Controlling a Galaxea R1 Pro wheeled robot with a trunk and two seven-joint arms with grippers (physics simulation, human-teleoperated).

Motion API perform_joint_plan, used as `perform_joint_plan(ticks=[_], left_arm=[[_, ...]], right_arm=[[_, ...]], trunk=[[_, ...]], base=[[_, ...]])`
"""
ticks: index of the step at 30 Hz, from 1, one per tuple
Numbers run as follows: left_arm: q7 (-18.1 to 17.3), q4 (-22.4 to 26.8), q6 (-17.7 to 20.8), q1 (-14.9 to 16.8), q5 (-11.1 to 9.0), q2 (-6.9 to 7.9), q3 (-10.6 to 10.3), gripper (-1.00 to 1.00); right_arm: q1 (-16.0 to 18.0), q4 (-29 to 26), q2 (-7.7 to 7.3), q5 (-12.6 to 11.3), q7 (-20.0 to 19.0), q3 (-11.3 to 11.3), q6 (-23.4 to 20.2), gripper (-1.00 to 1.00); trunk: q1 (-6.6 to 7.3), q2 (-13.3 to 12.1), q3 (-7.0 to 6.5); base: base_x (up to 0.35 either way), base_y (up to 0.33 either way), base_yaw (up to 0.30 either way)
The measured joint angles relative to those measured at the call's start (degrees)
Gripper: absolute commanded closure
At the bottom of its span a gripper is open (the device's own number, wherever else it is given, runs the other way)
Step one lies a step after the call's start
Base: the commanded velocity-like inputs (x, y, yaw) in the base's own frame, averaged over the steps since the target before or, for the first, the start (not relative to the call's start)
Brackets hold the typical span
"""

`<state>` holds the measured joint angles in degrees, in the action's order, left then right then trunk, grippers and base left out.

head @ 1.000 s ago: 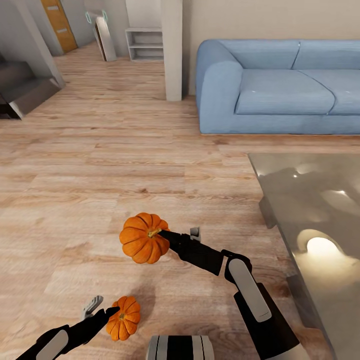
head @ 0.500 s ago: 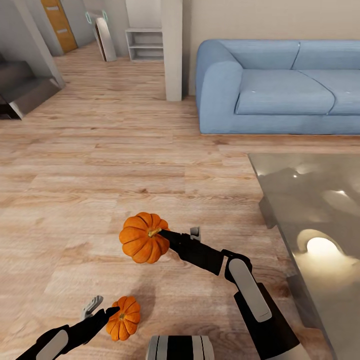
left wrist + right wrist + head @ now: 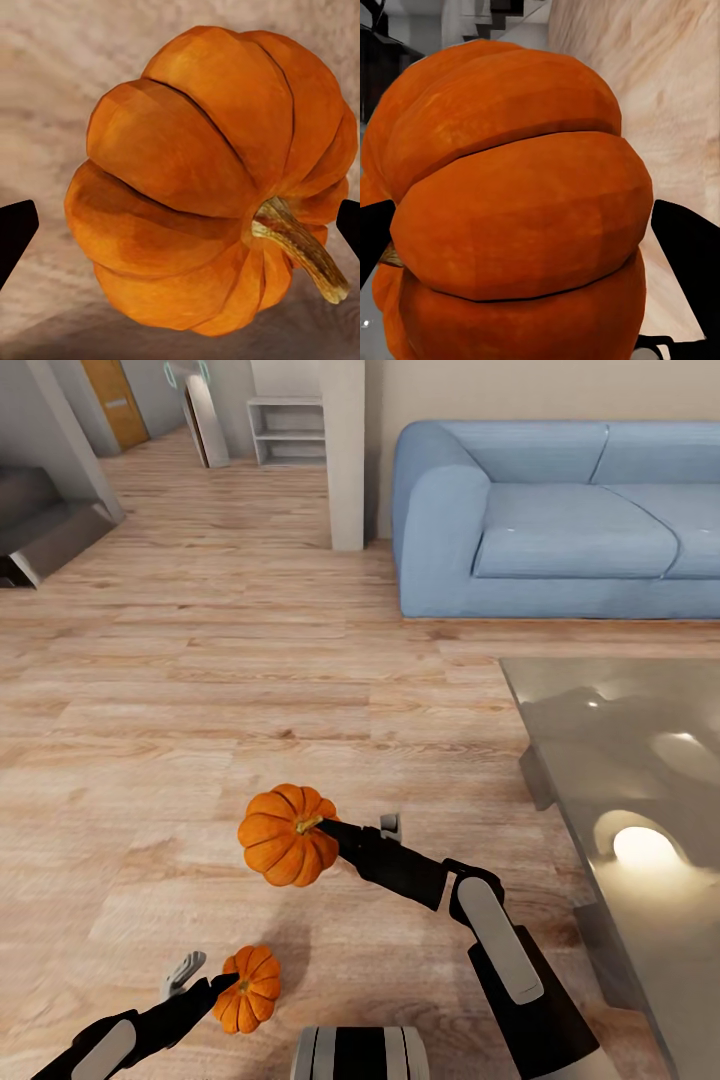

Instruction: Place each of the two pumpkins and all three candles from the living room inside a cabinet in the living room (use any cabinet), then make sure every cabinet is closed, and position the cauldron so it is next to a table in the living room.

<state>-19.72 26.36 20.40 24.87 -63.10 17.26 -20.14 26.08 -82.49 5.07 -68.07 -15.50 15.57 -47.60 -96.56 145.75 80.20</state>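
1. Orange and ribbed, the larger-looking pumpkin [image 3: 288, 836] hangs above the wooden floor [image 3: 200, 690], clamped in the right hand [image 3: 325, 828] at the side where its stem shows.
2. Seen from the right wrist, that same pumpkin [image 3: 510, 217] sits between the two dark fingers [image 3: 690, 247] of the hand, one finger at each side of it.
3. Lower in the head view, the second pumpkin [image 3: 247, 990] rests on the floor under the left hand [image 3: 215, 988], whose open fingers do not grip it.
4. From the left wrist, this pumpkin [image 3: 202, 180] shows its curved stem, with a dark fingertip [image 3: 15, 232] at each edge of the picture, on either side of the fruit.
5. Both pumpkins are near each other, the right hand's one farther out from the robot's trunk than the other.
6. A grey glassy tabletop [image 3: 640, 760] lies to the robot's right, well apart from both pumpkins.
7. Beyond it stands a blue sofa [image 3: 560, 520] against the wall, with a pale pillar [image 3: 345, 455] just beside its left arm.
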Motion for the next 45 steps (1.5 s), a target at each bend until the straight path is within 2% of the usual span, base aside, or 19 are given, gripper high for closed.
perform_joint_plan(ticks=[7,15,45], left_arm=[[-0.06,0.00,0.00,0.00,0.00,0.07,0.00,-1.00],[-1.86,0.00,-0.02,-0.01,0.05,0.17,0.00,-1.00],[-1.94,0.00,-0.02,-0.03,0.03,0.22,0.09,-1.00]], right_arm=[[-0.23,-0.02,0.00,0.03,-1.42,-0.04,0.00,1.00],[-0.26,0.10,0.00,0.09,-1.52,-0.05,0.00,1.00],[-0.26,0.14,0.00,0.30,-1.53,-0.04,0.01,1.00]], trunk=[[0.00,0.00,0.00],[0.00,0.00,0.00],[0.00,0.00,0.00]], base=[[0.000,0.000,0.000],[0.000,0.000,0.000],[-0.013,0.035,0.000]])
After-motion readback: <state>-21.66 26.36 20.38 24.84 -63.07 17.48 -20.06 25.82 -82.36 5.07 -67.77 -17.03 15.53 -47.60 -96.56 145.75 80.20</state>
